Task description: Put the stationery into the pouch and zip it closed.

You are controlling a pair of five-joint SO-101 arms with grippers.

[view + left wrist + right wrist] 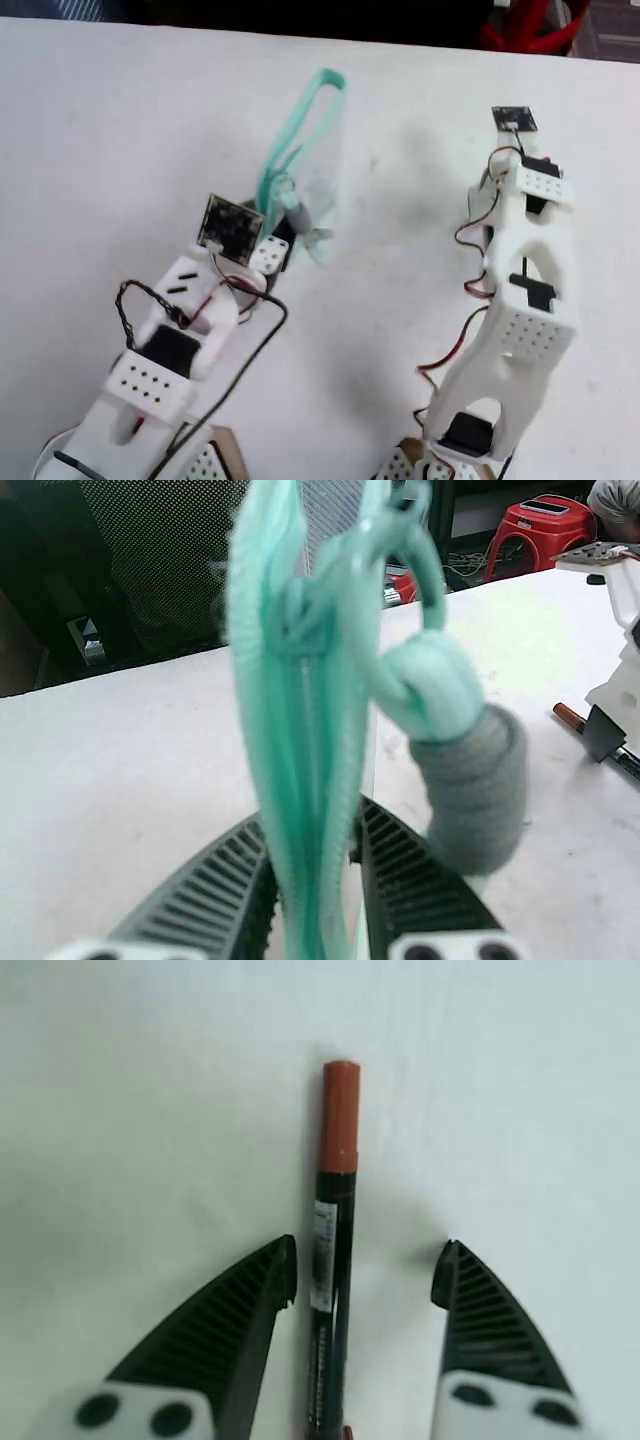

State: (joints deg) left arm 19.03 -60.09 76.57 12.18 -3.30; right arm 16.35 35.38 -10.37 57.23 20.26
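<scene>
The pouch (pixel 305 150) is clear with mint-green trim and stands on edge on the white table (pixel 120 130). My left gripper (pixel 312 885) is shut on its green zipper edge (pixel 300 710), near the pouch's closer end (pixel 283 225). A grey and green roll (pixel 465 780) hangs beside the clamped edge. A pen (pixel 333 1250) with a black barrel and a brown-red cap lies flat on the table. My right gripper (pixel 365 1260) hovers over it, open, with one finger on each side and apart from it. The left wrist view shows the pen's cap (pixel 568 716) next to the right gripper (pixel 605 732).
The right arm (pixel 525 270) stands upright at the table's right side with red and black wires along it. A red stool (pixel 540 525) and a dark mesh chair (pixel 150 550) stand beyond the table's far edge. Bare table lies between the two arms.
</scene>
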